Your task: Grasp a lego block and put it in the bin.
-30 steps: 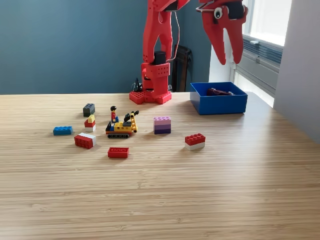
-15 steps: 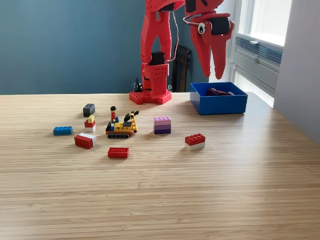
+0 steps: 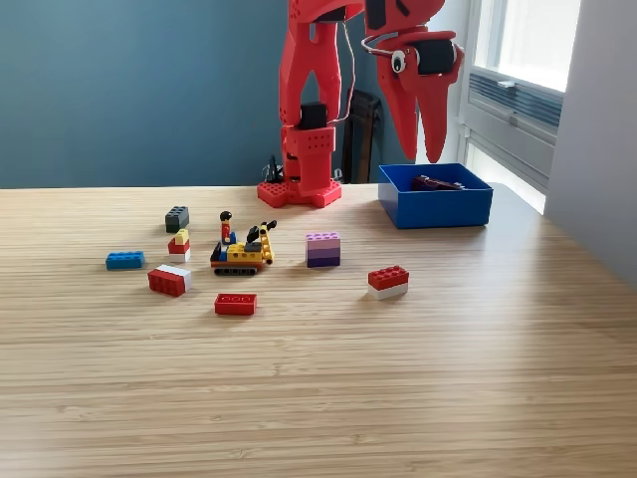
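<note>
exterior view: pale wood-grain table (image 3: 418, 398), teal wall (image 3: 129, 90), perhaps a window (image 3: 528, 40).

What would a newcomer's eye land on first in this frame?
The tall red robot arm at the table's far edge, its fingers hanging empty above the blue bin at the exterior view's right. Next, the scatter of toy blocks left of centre, around a small yellow toy vehicle with a figure.
</note>
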Robot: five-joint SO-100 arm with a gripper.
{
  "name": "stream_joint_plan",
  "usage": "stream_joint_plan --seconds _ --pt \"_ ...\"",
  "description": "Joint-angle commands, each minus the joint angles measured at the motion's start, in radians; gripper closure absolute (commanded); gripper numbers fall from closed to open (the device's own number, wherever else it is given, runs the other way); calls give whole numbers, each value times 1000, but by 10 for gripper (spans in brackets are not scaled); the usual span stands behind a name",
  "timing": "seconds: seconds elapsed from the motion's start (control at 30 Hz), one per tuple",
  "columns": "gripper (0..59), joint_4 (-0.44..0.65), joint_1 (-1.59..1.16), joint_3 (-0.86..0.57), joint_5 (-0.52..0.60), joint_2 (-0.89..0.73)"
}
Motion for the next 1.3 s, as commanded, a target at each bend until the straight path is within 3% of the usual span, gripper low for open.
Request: stream_joint_plan --seconds 0.03,1.03,1.3 --pt "422 -20 0 -8 5 21" --pt "407 -84 204 153 84 21" --pt "378 -173 314 236 -14 35"
